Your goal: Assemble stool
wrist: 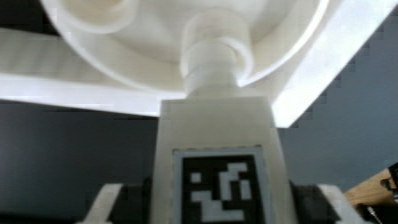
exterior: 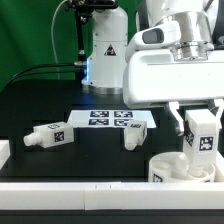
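My gripper is shut on a white stool leg with a black-and-white tag and holds it upright over the round white seat disc at the front of the exterior view's right. In the wrist view the gripper clamps the leg, whose narrow end meets the hollow of the seat. A second leg lies on the black table at the exterior view's left. A third leg lies by the marker board.
The marker board lies flat in the middle of the table. The robot's white base stands behind it. A white rim runs along the table's front edge, with a white block at the far left.
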